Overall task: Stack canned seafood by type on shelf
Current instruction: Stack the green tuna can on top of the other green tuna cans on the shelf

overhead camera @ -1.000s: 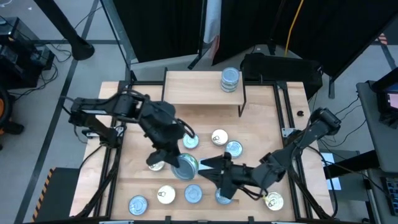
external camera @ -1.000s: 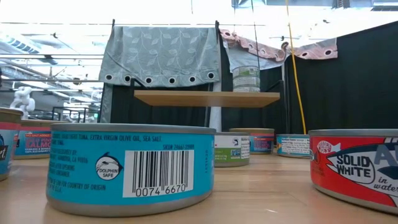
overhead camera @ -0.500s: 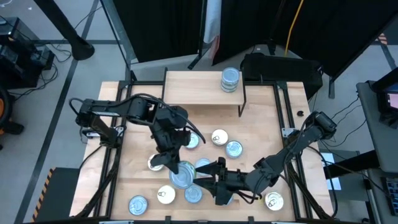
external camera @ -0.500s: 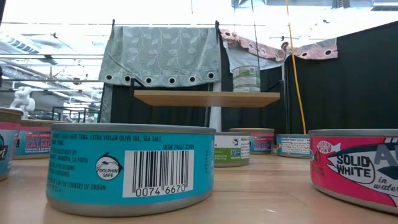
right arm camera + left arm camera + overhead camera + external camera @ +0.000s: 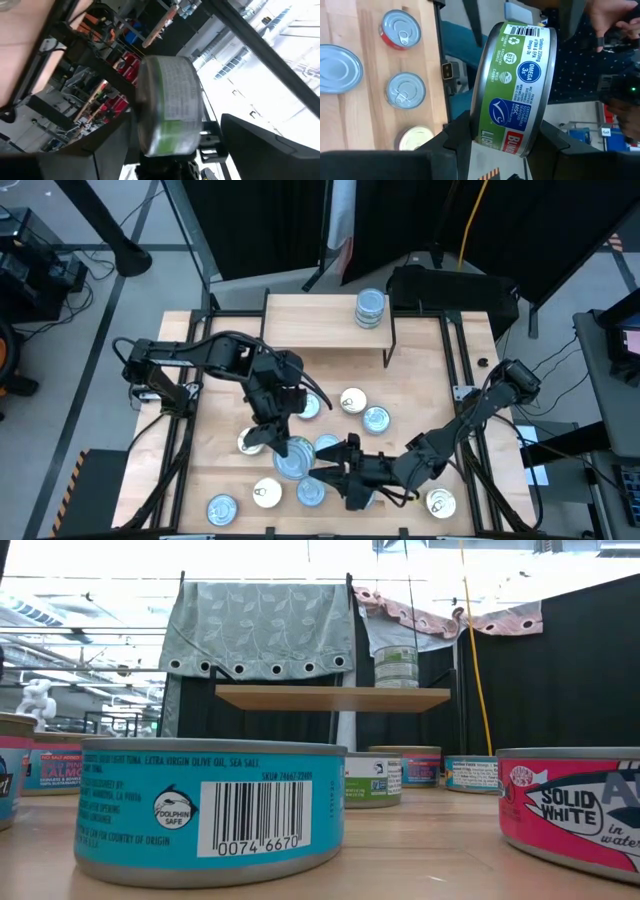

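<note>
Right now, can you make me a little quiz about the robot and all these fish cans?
1. True or false: the shelf already has stacked tins on it.
2. Pick one. The left gripper, over the middle of the table with the right gripper close by, has its fingers shut on a tin. What colour is that tin's label? A) red B) green C) pink
3. Short answer: in the low view, what do the words on the little badge beside the barcode on the nearest blue tin say?

Key: 1 true; 2 B; 3 Dolphin Safe.
</note>
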Tool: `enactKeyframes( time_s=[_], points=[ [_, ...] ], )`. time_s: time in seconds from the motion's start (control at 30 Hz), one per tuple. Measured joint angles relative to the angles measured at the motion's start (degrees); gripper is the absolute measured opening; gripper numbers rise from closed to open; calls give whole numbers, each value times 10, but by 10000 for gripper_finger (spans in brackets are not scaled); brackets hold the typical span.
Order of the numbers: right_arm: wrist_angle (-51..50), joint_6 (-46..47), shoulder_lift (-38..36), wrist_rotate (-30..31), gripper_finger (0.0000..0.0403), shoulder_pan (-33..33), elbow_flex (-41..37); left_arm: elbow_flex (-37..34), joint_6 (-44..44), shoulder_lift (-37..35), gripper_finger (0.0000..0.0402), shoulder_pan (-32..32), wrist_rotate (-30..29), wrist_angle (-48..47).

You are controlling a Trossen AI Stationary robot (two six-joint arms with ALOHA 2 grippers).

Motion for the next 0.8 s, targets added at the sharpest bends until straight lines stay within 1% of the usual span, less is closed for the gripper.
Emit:
enactKeyframes(
  time_s=[0.17,0.3,0.4,0.5,0.63,0.7,0.8],
  points=[
    [-18,24,0,-3,297,-17,0,0,-10,0,137,0,-3,-5],
    [-19,31,0,-31,296,-23,0,0,-10,2,137,4,-2,0],
    [-20,37,0,-31,285,-29,0,0,-10,5,137,7,-3,0],
    [-26,48,0,-30,258,-36,0,0,-9,5,137,13,-4,-2],
    [-40,67,0,-28,202,-43,0,0,-13,8,138,21,-15,-1],
    [-47,79,0,-28,172,-46,0,0,-15,8,155,23,-20,-5],
    [-58,102,0,-25,132,-48,0,0,-15,8,196,23,-21,2]
  ],
)
